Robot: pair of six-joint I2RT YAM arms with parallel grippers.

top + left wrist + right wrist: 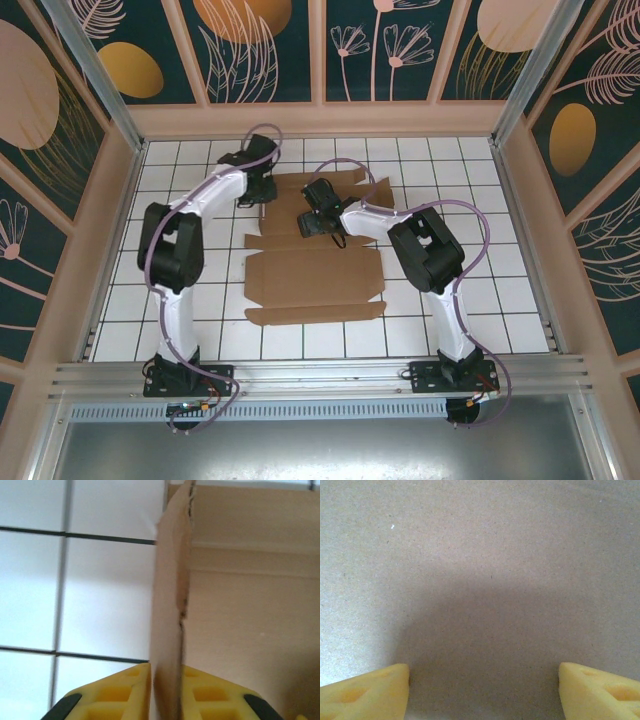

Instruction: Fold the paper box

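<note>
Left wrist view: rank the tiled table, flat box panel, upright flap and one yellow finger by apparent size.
1-2. tiled table and flat box panel: about equal, unranked.
3. upright flap.
4. yellow finger, though it is close to the lens.

This is a robotics lab cell: a white counter ruled in a black grid (500, 300), teal wall panels printed with peach flowers (270, 50), and a silver aluminium rail (320, 372) anchoring a white-and-black left arm (178, 320) and a matching right arm (450, 320).

The table (200, 330) is covered with white tiles and dark grid lines. An aluminium rail (320, 375) runs along its near edge. Dark teal wall panels (270, 50) with peach flowers stand at the far edge and both sides.
</note>
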